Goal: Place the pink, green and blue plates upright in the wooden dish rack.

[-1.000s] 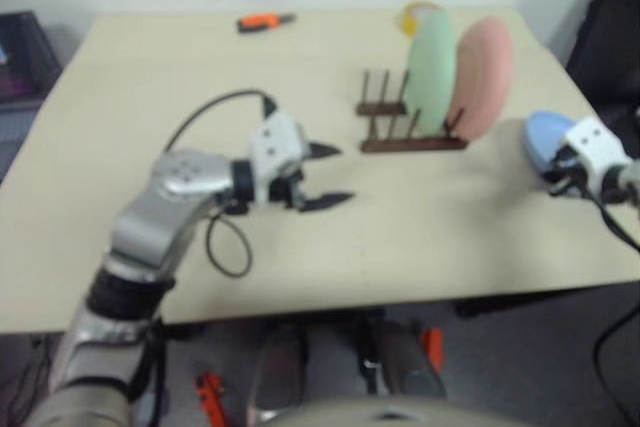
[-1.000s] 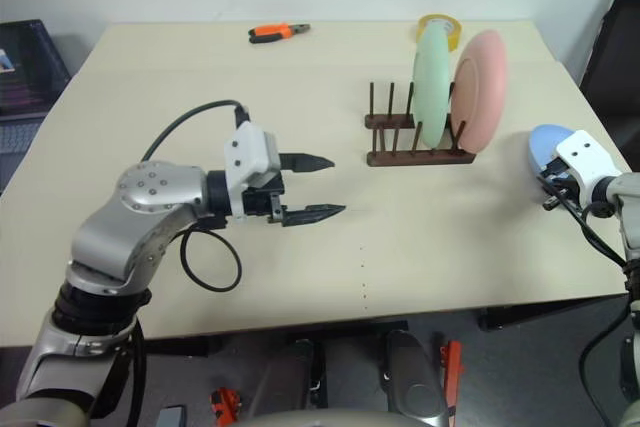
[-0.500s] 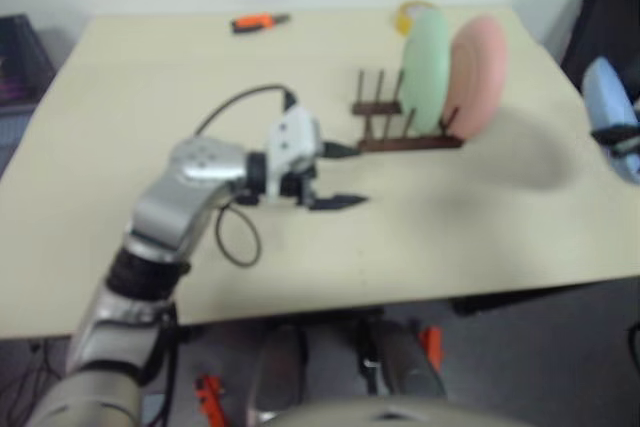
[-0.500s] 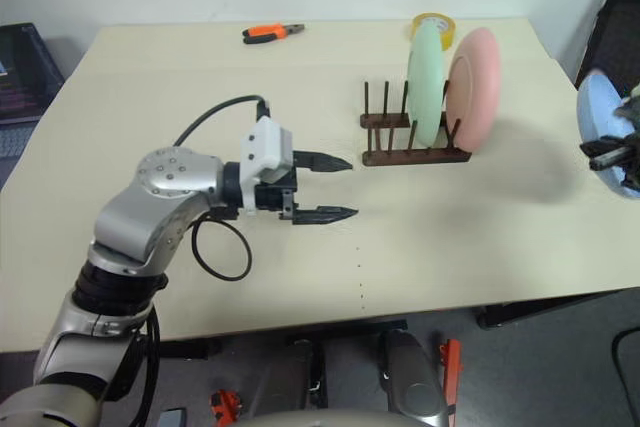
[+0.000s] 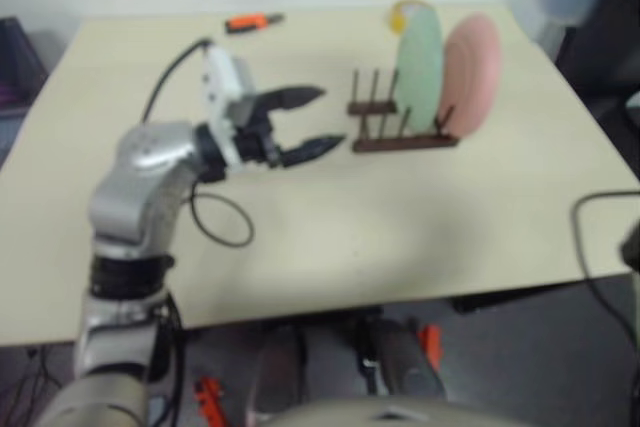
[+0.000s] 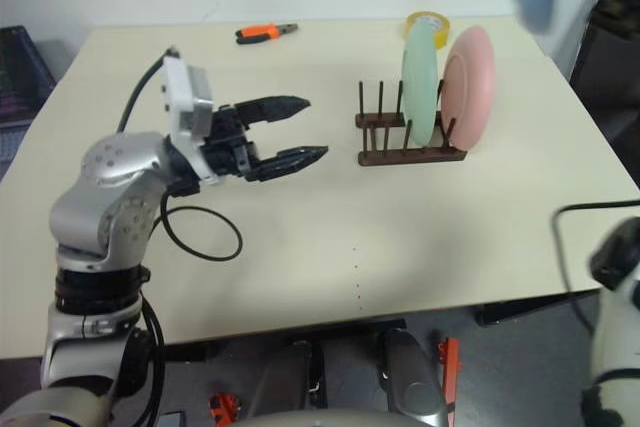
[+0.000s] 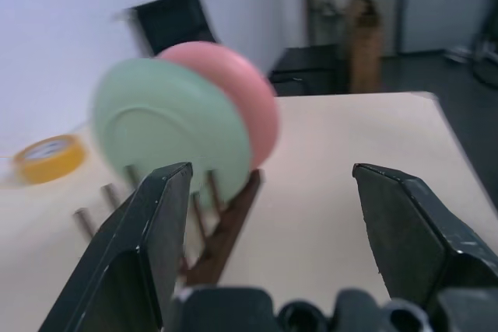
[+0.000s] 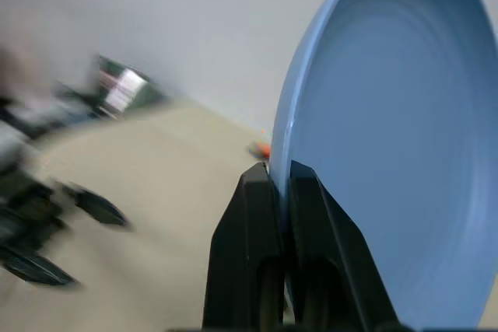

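My left gripper [image 6: 292, 129] hovers jaws wide and empty left of the wooden dish rack [image 6: 410, 137], whose free pegs stand left of the upright green plate [image 6: 419, 71] and pink plate [image 6: 468, 76], while my right gripper [image 8: 282, 184] pinches the blue plate [image 8: 389, 138] edge-on, high at far right.

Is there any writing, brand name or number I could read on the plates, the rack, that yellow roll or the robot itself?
None can be read.
Green plate, pink plate, blue plate: plain, no markings.
Wooden dish rack: unmarked.
Yellow tape roll: printing on its inner core, too blurred to read.
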